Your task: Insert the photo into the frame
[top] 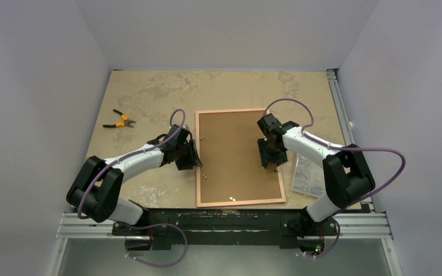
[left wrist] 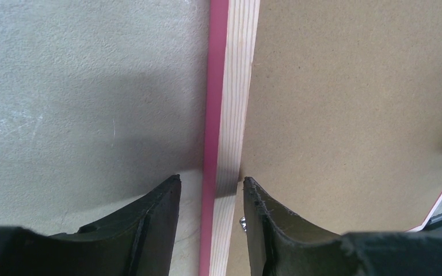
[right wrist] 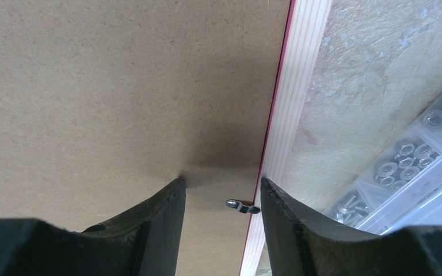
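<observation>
Left gripper [left wrist: 210, 179] straddles edge of frame [left wrist: 233, 115], jaws apart.

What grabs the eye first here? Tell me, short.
The pink-edged frame lies back-up at the centre of the table, the brown backing board in it. The left end effector straddles its left rail, jaws apart; the right end effector hangs over the right rail by a small metal clip.
</observation>
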